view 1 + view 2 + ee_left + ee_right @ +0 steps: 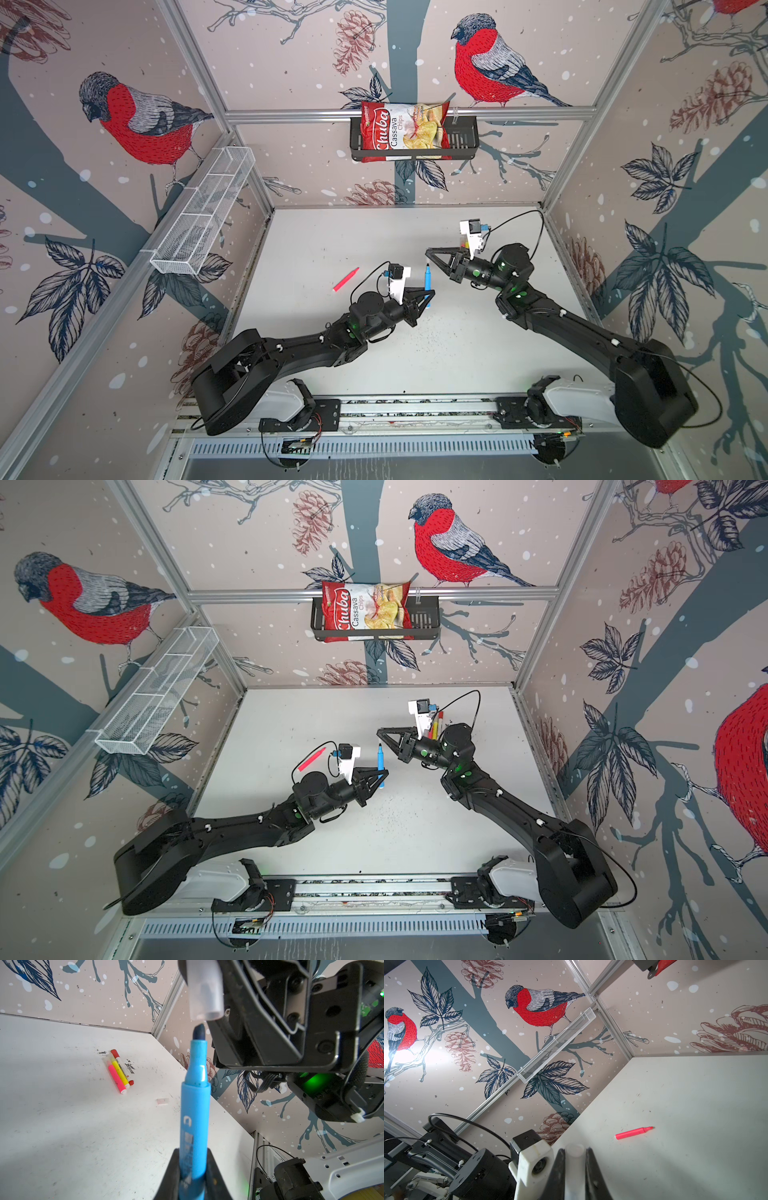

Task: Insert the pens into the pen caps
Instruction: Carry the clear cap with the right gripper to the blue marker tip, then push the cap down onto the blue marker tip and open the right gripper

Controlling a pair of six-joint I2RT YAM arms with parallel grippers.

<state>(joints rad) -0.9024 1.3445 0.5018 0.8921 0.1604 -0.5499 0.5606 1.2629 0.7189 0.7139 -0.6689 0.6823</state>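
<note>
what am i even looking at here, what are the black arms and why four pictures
Two black robot arms, the left arm and the right arm, stand at the near edge of a white table. Two pictures look down from two cameras overhead. The other two come from small cameras on each arm's wrist. The left arm's jaws are shut on a blue pen, its tip bare. The right arm's jaws are shut on a clear cap, held close to that tip but not yet on it. On the table lie an uncapped pink pen, three more pens side by side, and one loose cap. A chip bag sits in a basket on the back wall.
</note>
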